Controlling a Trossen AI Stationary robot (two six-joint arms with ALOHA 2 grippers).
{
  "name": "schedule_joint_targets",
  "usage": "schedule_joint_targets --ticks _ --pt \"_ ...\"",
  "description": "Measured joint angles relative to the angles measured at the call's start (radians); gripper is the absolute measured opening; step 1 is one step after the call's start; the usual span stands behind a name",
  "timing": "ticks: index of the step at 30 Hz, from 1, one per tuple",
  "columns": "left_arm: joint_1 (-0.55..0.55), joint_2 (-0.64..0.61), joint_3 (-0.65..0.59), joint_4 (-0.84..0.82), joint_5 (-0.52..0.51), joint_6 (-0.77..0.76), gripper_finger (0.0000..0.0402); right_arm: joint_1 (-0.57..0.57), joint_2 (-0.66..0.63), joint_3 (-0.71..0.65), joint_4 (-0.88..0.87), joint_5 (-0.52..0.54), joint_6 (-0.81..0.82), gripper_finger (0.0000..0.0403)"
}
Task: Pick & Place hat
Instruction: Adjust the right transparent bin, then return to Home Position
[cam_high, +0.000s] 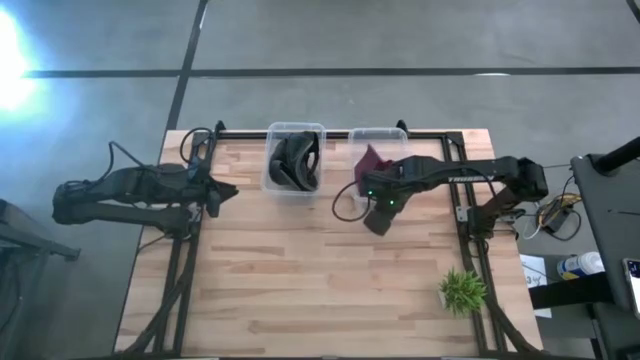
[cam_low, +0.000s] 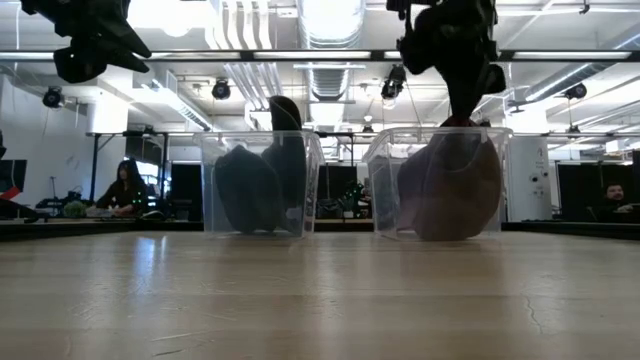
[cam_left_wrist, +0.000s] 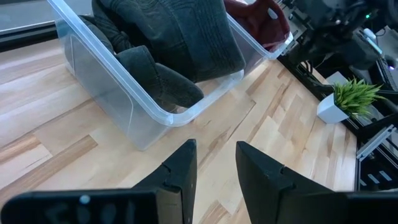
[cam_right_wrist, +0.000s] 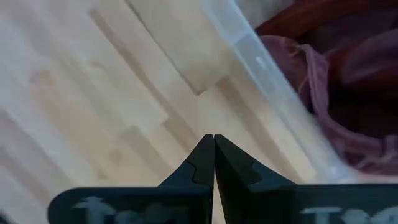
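A maroon hat (cam_high: 373, 160) (cam_low: 450, 185) (cam_right_wrist: 336, 81) lies in the right clear bin (cam_high: 400, 135). It rests on the bin's floor and rises a little past the rim. Dark grey hats (cam_high: 292, 160) (cam_low: 255, 185) (cam_left_wrist: 180, 43) fill the left clear bin (cam_high: 268, 150). My right gripper (cam_high: 378, 218) (cam_right_wrist: 213, 155) is shut and empty. It hangs over the table just in front of the right bin's near wall. My left gripper (cam_high: 225, 192) (cam_left_wrist: 214, 162) is open and held high near the table's left edge, facing the left bin.
Both bins stand side by side at the table's far edge. A small potted plant (cam_high: 462, 290) (cam_left_wrist: 351, 99) stands near the table's right near corner. Black frame rails (cam_high: 462, 200) run along the table's left and right sides. People sit in the room behind.
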Motion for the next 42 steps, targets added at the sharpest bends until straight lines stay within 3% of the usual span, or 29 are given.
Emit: schedule_joint_targets --ticks 24,35,39,42 --pt "0.0 0.0 0.0 0.001 0.0 -0.023 0.0106 -0.06 0.006 -0.021 0.075 0.157 -0.144 0.0009" --pt "0.0 0.007 -0.005 0.061 0.002 -0.023 0.0106 -0.008 -0.026 0.028 0.209 0.032 -0.193 0.0009" --pt "-0.001 0.028 -0.039 0.284 0.146 0.082 0.0106 0.033 -0.096 0.033 0.258 0.038 -0.178 0.0009" --pt "-0.003 0.032 -0.037 0.363 0.253 0.147 0.0106 0.071 -0.189 0.002 0.245 0.11 -0.115 0.0009"
